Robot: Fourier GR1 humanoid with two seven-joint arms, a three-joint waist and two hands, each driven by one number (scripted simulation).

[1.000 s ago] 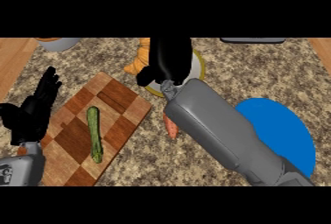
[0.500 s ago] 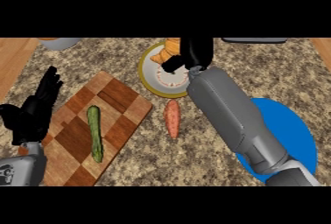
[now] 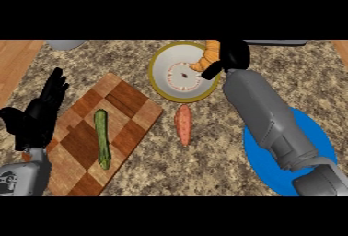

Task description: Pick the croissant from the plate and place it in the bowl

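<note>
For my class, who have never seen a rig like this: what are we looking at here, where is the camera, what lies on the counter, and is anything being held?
The camera sits where the robot's head would be, looking steeply down at a speckled stone counter. The two grey forearms ending in black hands belong to the robot. Its right hand is curled round an orange croissant, holding it at the rim of a pale, yellow-rimmed bowl. Its left hand rests open at the view's left, holding nothing. On the counter lie a checkered wooden cutting board with a green cucumber on it, an orange carrot below the bowl, and a blue plate, partly hidden by the right forearm.
</note>
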